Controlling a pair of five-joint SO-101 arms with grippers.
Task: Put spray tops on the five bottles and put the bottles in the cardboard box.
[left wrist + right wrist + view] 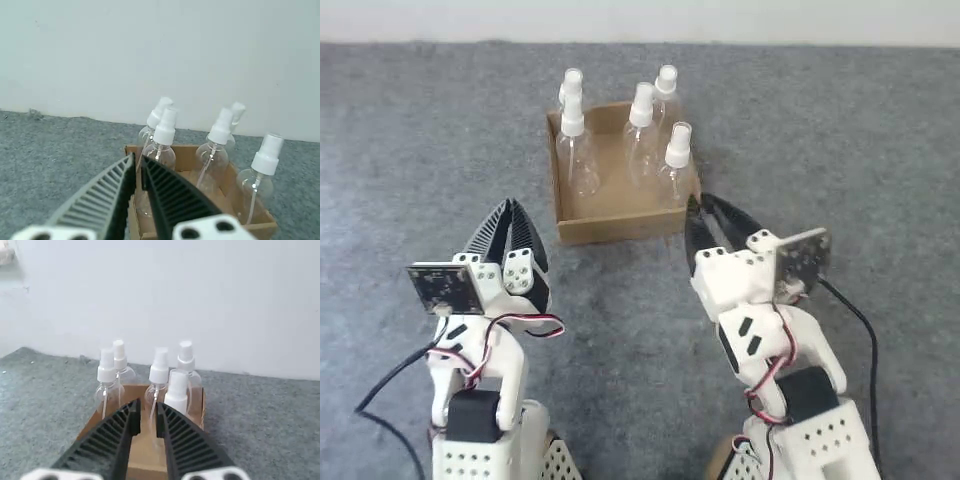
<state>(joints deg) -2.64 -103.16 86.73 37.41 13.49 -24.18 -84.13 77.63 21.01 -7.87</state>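
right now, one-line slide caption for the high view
Five spray-topped bottles stand in the cardboard box, left gripper and right gripper empty in front.

The table (840,140) is wearing a grey, felt-like covering that is spreading beneath the fingers (170,195) and well past them. Farther ahead of the fingers, a plain pale wall (150,50) is rising, catching soft, even light.

Five clear bottles (578,160) with white spray tops (678,145) stand upright. All sit inside the open cardboard box (620,228), two at its far wall.
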